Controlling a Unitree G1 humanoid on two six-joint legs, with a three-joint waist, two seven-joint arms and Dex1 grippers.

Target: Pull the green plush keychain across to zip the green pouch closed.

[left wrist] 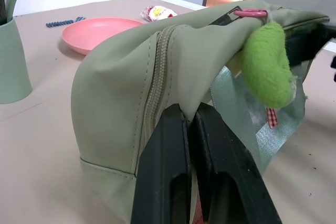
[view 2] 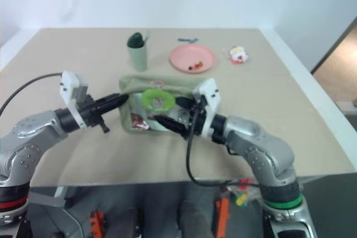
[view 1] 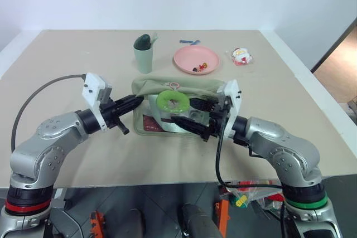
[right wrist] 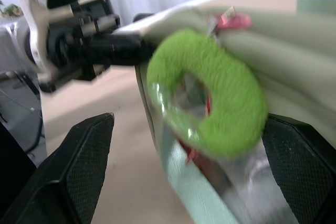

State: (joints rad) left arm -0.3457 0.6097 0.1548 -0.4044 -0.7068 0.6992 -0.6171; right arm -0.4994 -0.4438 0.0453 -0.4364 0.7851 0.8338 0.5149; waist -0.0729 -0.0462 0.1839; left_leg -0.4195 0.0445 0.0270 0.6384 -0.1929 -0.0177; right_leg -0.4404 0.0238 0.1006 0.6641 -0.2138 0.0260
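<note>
While the green pouch [view 1: 178,90] sat on the tan table [view 1: 67,54], nearer the front edge than the other items, the left gripper [view 1: 135,102] was clamped tight on the pouch's left end, its two black fingers [left wrist: 173,171] pressed together on the sage fabric beside the zip. The green plush keychain [view 1: 172,101] hung from a small pink loop [left wrist: 251,12] at the pouch's top and lay against its clear front side. The right gripper [view 1: 192,113] stood with jaws spread wide, one finger either side of the keychain, holding nothing. Behind the pouch stood a sage-green cup [view 1: 143,54], with a pink plate [view 1: 196,59] behind the pouch and to its right, and a small red-and-white packet [view 1: 241,56] beyond that.
</note>
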